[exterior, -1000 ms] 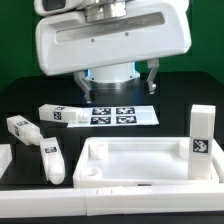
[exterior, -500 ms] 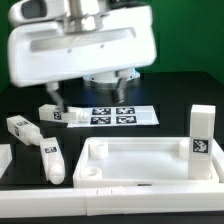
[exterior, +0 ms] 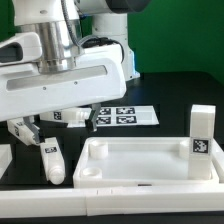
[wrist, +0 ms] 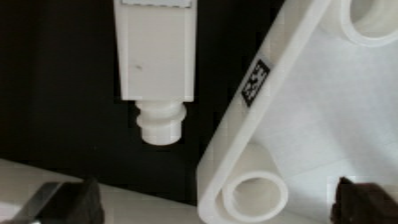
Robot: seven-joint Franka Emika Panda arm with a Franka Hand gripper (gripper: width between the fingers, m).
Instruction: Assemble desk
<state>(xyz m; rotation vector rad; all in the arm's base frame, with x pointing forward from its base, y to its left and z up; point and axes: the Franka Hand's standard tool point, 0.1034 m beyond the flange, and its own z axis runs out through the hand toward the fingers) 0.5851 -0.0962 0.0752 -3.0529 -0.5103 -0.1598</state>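
Observation:
The desk panel (exterior: 140, 165), white with a raised rim and round corner sockets, lies at the front of the table. In the wrist view its corner socket (wrist: 258, 190) and a tag show. A white leg (exterior: 50, 160) lies just off the panel's corner on the exterior view's left. In the wrist view this leg (wrist: 157, 50) shows its round peg end. My gripper (exterior: 60, 127) hangs above that leg, open and empty. In the wrist view the gripper (wrist: 217, 205) has its dark fingertips (wrist: 71, 205) wide apart.
One leg (exterior: 201, 140) stands upright in the panel's corner on the exterior view's right. Another leg (exterior: 65, 116) lies half hidden behind my arm. The marker board (exterior: 125, 115) lies behind the panel. A white part (exterior: 3, 157) sits at the exterior view's left edge.
My arm has swung toward the exterior view's left and come lower, so it now covers the legs at the left. No part has moved.

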